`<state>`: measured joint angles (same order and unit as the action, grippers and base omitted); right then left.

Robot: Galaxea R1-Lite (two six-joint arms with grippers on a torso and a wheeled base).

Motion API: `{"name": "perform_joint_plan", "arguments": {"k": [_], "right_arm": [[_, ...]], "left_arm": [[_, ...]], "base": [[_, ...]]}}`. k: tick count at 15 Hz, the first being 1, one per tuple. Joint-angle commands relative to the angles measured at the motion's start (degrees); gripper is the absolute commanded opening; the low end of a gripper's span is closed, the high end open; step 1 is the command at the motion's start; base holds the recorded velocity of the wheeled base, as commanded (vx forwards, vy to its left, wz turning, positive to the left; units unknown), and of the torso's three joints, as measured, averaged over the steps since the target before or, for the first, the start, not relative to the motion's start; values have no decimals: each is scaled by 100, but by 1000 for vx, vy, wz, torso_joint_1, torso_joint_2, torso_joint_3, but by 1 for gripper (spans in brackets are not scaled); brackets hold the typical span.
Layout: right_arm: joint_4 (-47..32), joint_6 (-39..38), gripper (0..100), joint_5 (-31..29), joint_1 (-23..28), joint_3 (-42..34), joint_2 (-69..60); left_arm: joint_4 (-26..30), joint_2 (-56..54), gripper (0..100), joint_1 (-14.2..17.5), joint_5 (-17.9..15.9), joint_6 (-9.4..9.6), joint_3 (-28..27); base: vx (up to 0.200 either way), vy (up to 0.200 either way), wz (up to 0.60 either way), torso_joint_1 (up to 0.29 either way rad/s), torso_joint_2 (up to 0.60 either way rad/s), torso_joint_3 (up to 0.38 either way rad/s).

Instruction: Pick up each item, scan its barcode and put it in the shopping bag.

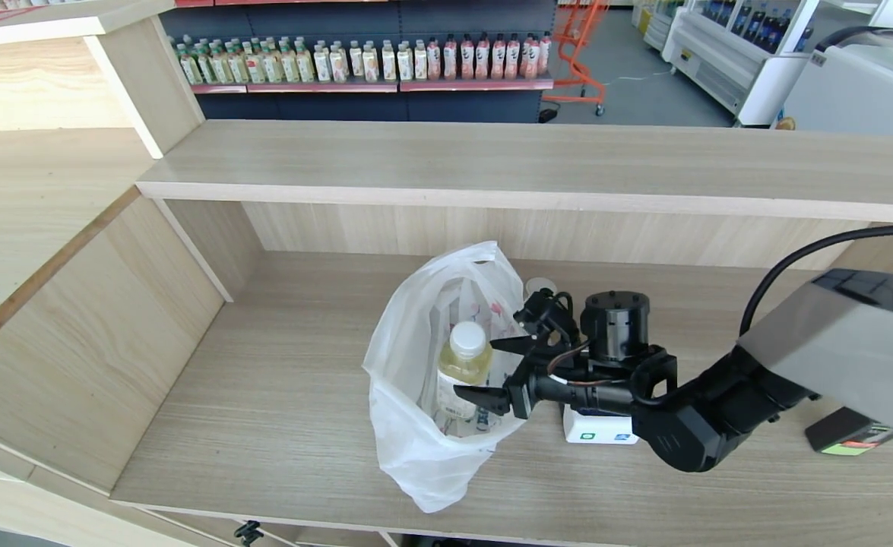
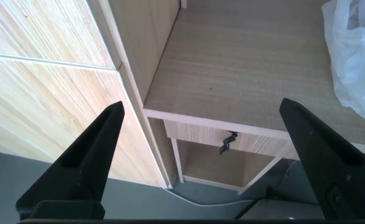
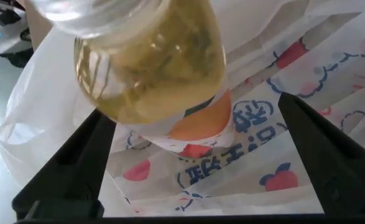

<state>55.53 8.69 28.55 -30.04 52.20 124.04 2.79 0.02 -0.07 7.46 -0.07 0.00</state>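
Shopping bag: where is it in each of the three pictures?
Head view: shopping bag mid-counter, right gripper at its mouth.
Left wrist view: bag on the counter, beyond the left gripper.
Right wrist view: bag surrounding the bottle.
Shared landmark: the bottle, inside the bag in the head view.

A white plastic shopping bag [image 1: 408, 448] stood open near the middle of the counter's [image 1: 264, 425] front edge, holding a white-capped bottle [image 1: 464, 361] of pale yellow drink, cap up, against the bag's fruit-patterned side [image 3: 275, 168].
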Motion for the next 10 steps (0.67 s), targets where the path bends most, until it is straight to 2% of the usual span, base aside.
{"name": "perform_joint_plan", "arguments": {"k": [1,3,7,10], "right_arm": [[-104,-553,100,10,130,-219,-662],[-244,-825,100,10,200,-360,-1040],[-1220,-1098,100,89,701,-1581,-3096],[-1475,-1186,100,28,903,-1722,-3826]], "left_arm": [[2,6,100,-1,1,-1,0],[2,6,100,-1,1,-1,0],[2,6,100,-1,1,-1,0],[2,6,100,-1,1,-1,0]], "base": [[0,0,0,0,0,0],[0,0,0,0,0,0],[0,0,0,0,0,0],[0,0,0,0,0,0]]}}
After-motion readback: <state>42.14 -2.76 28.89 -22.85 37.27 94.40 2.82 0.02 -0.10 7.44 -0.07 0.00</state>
